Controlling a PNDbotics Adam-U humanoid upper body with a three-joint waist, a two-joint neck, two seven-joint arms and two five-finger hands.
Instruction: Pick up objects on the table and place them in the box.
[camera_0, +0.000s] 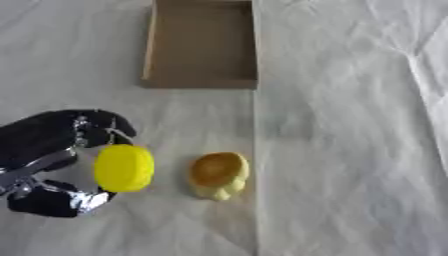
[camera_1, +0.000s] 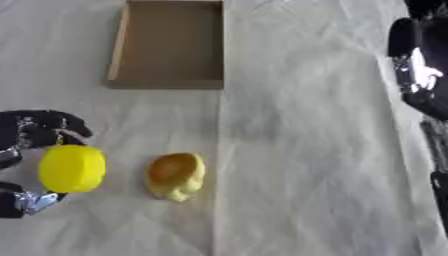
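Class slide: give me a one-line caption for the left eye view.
Left robot hand curled around a yellow object, beside a tan lumpy object, open cardboard box beyond.

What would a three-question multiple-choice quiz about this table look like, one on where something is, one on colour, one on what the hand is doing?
1. Where does the box sit relative to the bun?
A. Farther from the robot
B. Nearer the robot
C. On top of it

2. What colour is the round thing in the left hand?
A. Red
B. Bright yellow
C. Blue

3. What is the left hand doing?
A. Lying flat and open on the cloth
B. Reaching inside the box
C. Curled round the round thing

Answers:
1. A: the box lies at the top of the view, the bun well below it.
2. B: it is plain bright yellow, brighter than the brownish bun beside it.
3. C: fingers sit above the round thing and the thumb below, closing on it.
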